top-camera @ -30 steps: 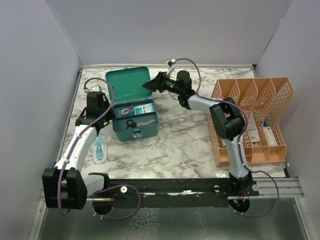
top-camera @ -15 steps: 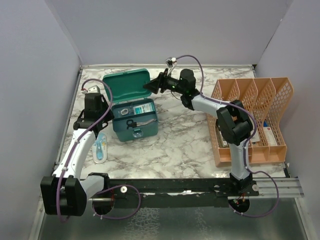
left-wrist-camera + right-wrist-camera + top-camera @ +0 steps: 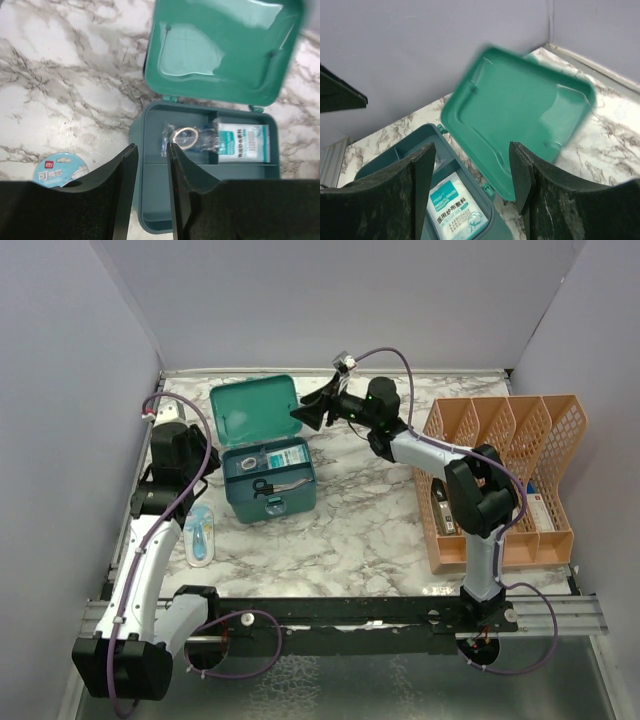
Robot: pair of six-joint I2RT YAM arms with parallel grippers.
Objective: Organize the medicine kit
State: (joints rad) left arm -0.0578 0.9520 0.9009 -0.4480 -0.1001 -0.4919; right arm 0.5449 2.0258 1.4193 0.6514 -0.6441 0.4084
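The teal medicine kit (image 3: 268, 498) stands open on the marble table, its lid (image 3: 255, 410) tilted back. Inside lie a gauze packet (image 3: 290, 455), a wrapped tape roll (image 3: 250, 462) and scissors (image 3: 265, 485). My left gripper (image 3: 200, 462) hovers above the kit's left wall. In the left wrist view the gripper (image 3: 152, 147) shows a narrow gap with nothing in it, above the tape roll (image 3: 185, 137) and gauze packet (image 3: 243, 143). My right gripper (image 3: 305, 412) is open and empty beside the lid's right edge. In the right wrist view (image 3: 472, 150) the lid (image 3: 520, 115) looks blurred.
A blue round packaged item (image 3: 200, 535) lies on the table left of the kit, and it also shows in the left wrist view (image 3: 57, 167). An orange mesh file rack (image 3: 505, 420) holding boxes stands at the right. Grey walls enclose the table.
My left arm has risen, still over the kit's left side. My right gripper has shifted slightly right and up. The lid has swung a little and is still open.
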